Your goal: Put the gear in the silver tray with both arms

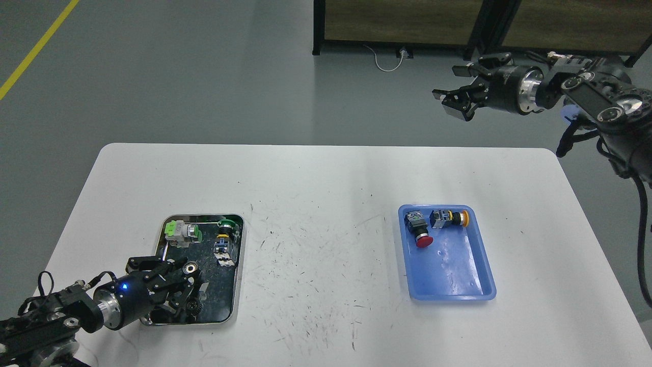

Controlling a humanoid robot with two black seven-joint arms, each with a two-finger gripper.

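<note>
The silver tray (162,239) lies at the table's near left. It holds a green push-button part (183,232), a green-and-yellow switch part (225,239) and a small dark gear (192,306) near its front rim. My left gripper (186,280) hovers over the tray's near-left part. A small round gear (191,266) with a silver hub sits at its fingertips. My right gripper (451,89) is open and empty, held high past the table's far right edge.
A blue plastic tray (458,275) at the right of the white table (326,183) holds a red mushroom button (420,235) and a yellow-tipped switch (448,218). Dark cabinets (407,25) stand on the floor beyond the table.
</note>
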